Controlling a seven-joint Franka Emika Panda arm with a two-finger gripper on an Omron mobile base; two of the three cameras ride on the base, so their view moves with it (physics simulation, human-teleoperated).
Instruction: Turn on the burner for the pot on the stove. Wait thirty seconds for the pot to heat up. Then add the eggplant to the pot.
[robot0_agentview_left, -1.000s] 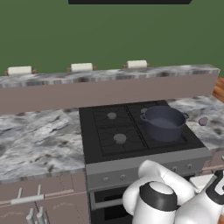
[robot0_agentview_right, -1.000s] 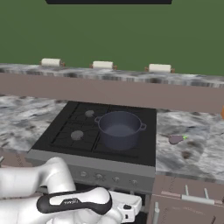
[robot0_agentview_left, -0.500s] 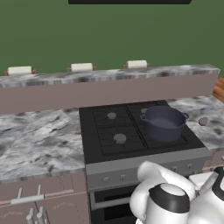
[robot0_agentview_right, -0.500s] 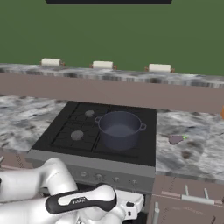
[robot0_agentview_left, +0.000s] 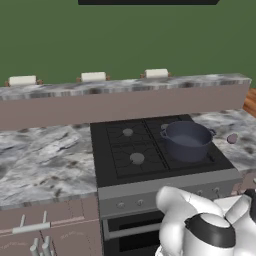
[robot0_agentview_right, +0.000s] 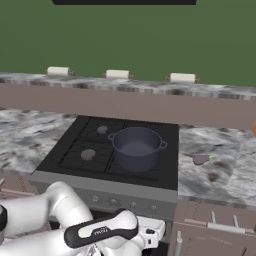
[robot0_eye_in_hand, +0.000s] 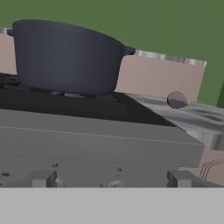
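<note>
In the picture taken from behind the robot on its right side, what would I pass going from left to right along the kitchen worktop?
Bare marble counter → black stove → dark pot standing on the stove's right side → small purple eggplant lying on the counter to the right of the stove.

Both base views high behind, sharing stove (robot0_agentview_left: 150, 150), hand view low, close to its front panel (robot0_eye_in_hand: 87, 144)

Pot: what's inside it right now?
The pot looks empty in both base views: just bare dark interior. The eggplant lies on the counter to its right. The burner beneath it is covered.
</note>
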